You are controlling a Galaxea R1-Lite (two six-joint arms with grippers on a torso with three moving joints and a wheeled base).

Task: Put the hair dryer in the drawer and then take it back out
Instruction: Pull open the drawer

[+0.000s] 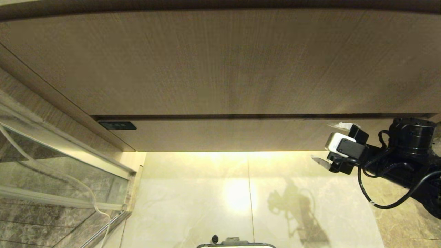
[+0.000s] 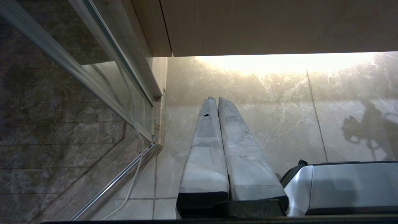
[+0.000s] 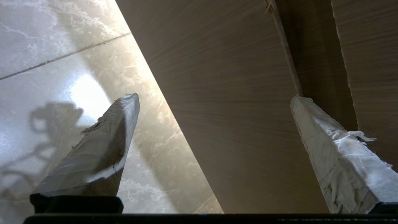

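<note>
Wood-grain fronts filled the wall ahead, and the drawer (image 1: 241,134) sat shut beneath the taller panel (image 1: 220,62). At the drawer's right end, the right gripper (image 1: 330,143) had its taped fingers (image 3: 102,149) spread wide, one near the top edge of the drawer front, the other below its lower edge, holding nothing. Whether either touched the wood, I couldn't tell. No hair dryer showed anywhere. Well above the marble floor (image 2: 279,102), the left gripper (image 2: 216,100) hung with its fingers pressed together.
</note>
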